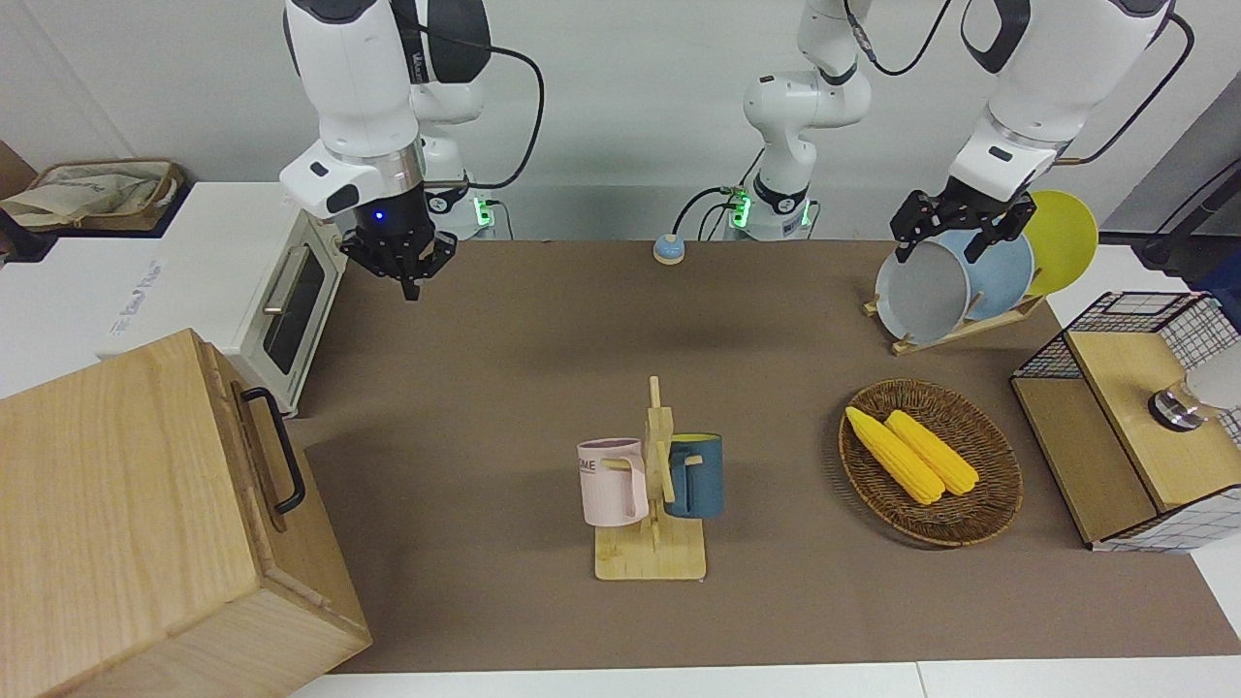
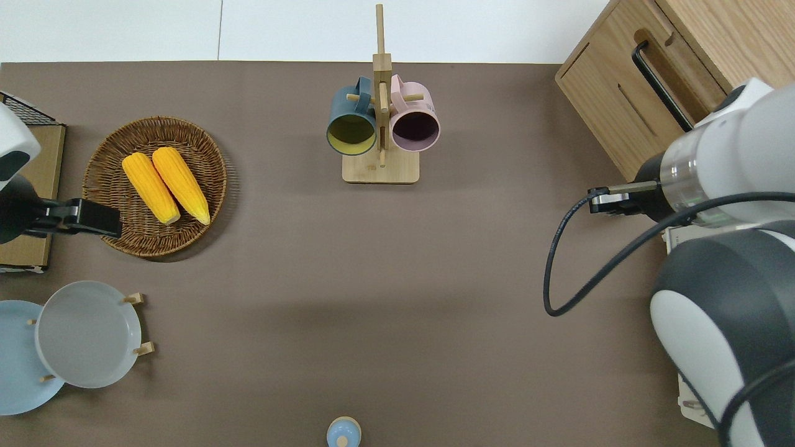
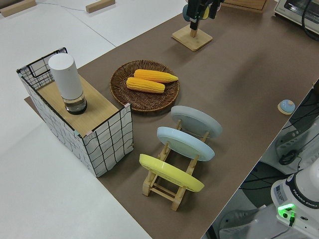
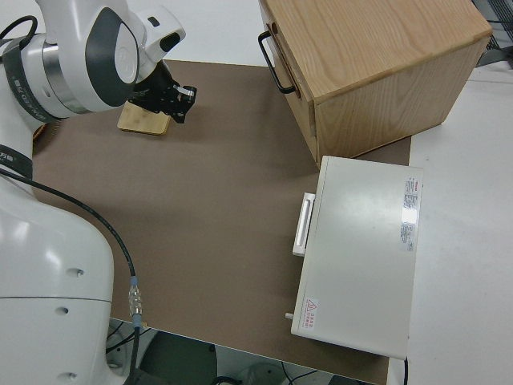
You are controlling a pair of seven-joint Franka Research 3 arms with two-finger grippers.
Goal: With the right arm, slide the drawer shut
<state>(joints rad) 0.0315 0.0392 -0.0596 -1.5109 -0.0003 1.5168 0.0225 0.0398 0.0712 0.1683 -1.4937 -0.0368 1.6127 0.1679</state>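
The drawer [image 1: 254, 456] is the top one of the big pale wood cabinet [image 1: 116, 523] at the right arm's end of the table. Its front panel lies flush with the cabinet front. Its black bar handle [image 1: 276, 451] also shows in the overhead view [image 2: 659, 84] and the right side view [image 4: 274, 58]. My right gripper [image 1: 408, 283] is shut and empty, up in the air. In the overhead view [image 2: 597, 202] it is over bare mat beside the cabinet's corner, apart from the handle. My left arm is parked, its gripper [image 1: 940, 247] open.
A white oven [image 1: 281, 320] stands beside the cabinet, nearer to the robots. A mug rack [image 1: 652, 504] with two mugs stands mid-table. A wicker basket [image 1: 989, 504] with two corn cobs, a plate rack [image 1: 955, 330] and a wire-and-wood box [image 1: 1125, 436] are at the left arm's end.
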